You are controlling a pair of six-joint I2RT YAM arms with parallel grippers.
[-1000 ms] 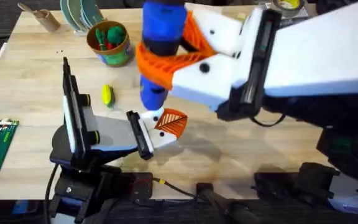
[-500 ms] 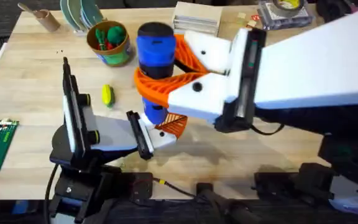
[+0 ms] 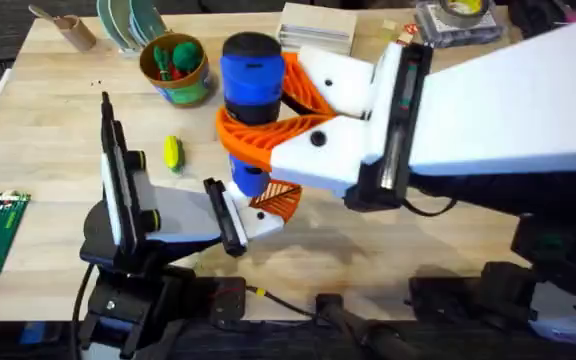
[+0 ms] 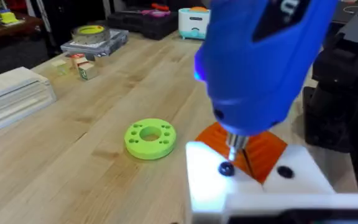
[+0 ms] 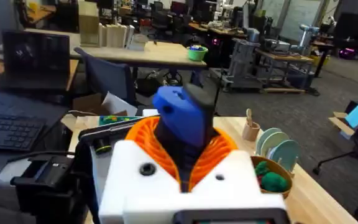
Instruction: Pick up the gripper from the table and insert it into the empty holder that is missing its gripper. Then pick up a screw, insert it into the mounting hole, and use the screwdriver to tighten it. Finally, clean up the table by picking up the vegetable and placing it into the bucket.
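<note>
While the screwdriver (image 3: 250, 90) is clamped upright between the orange ribbed pads (image 3: 268, 135) of the right claw (image 3: 258, 120), its thin metal tip (image 4: 235, 146) is seen just above a dark screw (image 4: 226, 168) on the white holder (image 4: 253, 186). The orange gripper (image 3: 279, 198) is seated in that holder, beside the screwdriver's lower end. The holder is part of the left claw (image 3: 230, 218) itself. The vegetable (image 3: 172, 153) is placed on the bench (image 3: 368, 240), left of the screwdriver; the bucket (image 3: 176, 68) is placed beyond the vegetable.
</note>
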